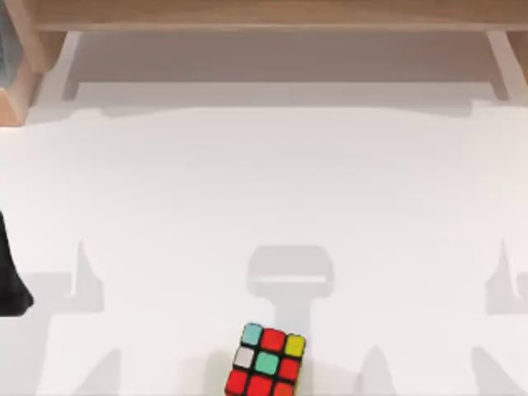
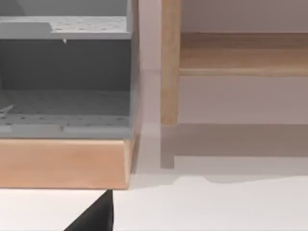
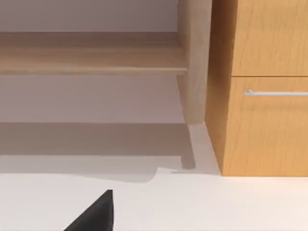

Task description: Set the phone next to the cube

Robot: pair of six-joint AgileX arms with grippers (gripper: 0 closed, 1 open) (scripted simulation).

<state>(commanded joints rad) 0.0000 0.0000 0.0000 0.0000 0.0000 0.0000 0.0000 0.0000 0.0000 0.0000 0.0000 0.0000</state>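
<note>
1. White bench point(image 1: 264, 181), wooden frame point(image 1: 264, 15) behind.
2. You see the cube point(image 1: 266, 361) at the bench's near edge, centre.
3. Left arm point(image 1: 10, 272) at left edge; gripper state: cannot tell.

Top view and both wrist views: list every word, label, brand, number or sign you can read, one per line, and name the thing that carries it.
None: no writing can be read anywhere.
The cube carries plain coloured stickers, no letters or digits.
The wooden cabinet and grey shelf unit bear no labels.
</note>
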